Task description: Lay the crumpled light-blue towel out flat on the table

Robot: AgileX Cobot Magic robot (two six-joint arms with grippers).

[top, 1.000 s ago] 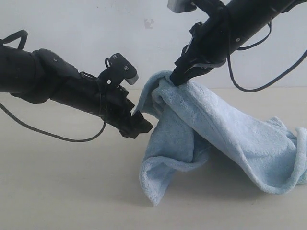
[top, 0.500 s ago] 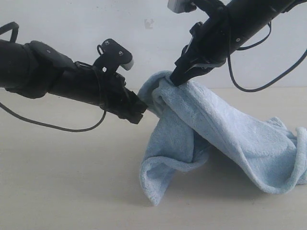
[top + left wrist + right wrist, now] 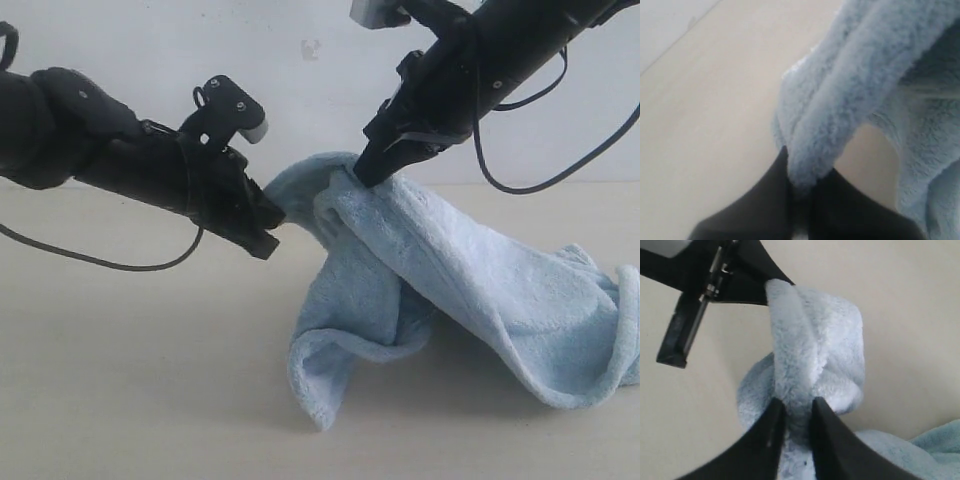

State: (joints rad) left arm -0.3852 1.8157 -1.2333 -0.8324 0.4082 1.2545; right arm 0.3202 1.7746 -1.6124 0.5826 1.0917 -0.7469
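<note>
Pale light-blue fluffy terry towel [image 3: 480, 280]: left gripper [image 3: 270, 226] clamped shut on fold, right gripper [image 3: 364, 173] pinched ridge. Risk: shallow bite could slip under pull.

**Two matte black arms, cabled and camera-topped**

The left arm [image 3: 90, 150] is matte black, built of thick rounded segments with small bright screw heads on the shell. A thin black cable [image 3: 120, 267] loops beneath it. Near the wrist a black bracket carries a camera block [image 3: 240, 108] with a pale grey end. The left gripper [image 3: 268, 225] has smooth black fingers [image 3: 760, 200] tapering to wedges, and a silvery rod [image 3: 711, 275] shows on its body. The right arm [image 3: 510, 50] is the same black, with a thin black lead [image 3: 525, 190] curving below and a light grey camera housing [image 3: 375, 12]. The right gripper [image 3: 362, 172] has matching tapered black fingertips [image 3: 760, 440]
</note>
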